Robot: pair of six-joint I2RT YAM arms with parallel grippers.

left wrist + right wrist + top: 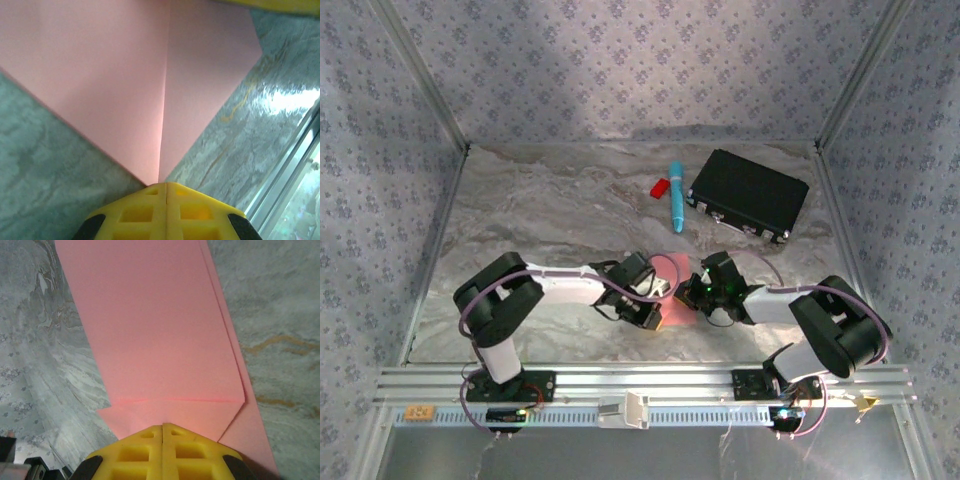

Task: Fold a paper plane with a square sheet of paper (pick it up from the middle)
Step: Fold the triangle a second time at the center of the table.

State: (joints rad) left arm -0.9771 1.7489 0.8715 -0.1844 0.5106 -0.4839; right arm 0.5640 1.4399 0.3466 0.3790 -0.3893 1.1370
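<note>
From above, the left fingers (658,297) and the right fingers (693,298) meet tip towards tip over the near middle of the grey marbled bench (540,220), and the thin, flat pink-red sheet of paper (668,267) lies directly under and between them, its corners showing beyond and before the two tips. Well beyond the fingers lie a slim blue pen (676,197), a small red plastic piece (660,187) just beside it, and a black rectangular case (748,195) further to the right. At the left wrist, the yellow left fingers (166,186) are clenched flat together, and the paper (115,75) spreads ahead of them, one pointed corner reaching their tips and a straight crease running away from the seam between them. At the right wrist, the yellow right fingers (163,427) are likewise clenched, the paper (160,330) lying ahead in folded layers with a cross fold just before the tips; whether either pair nips the paper cannot be told.
</note>
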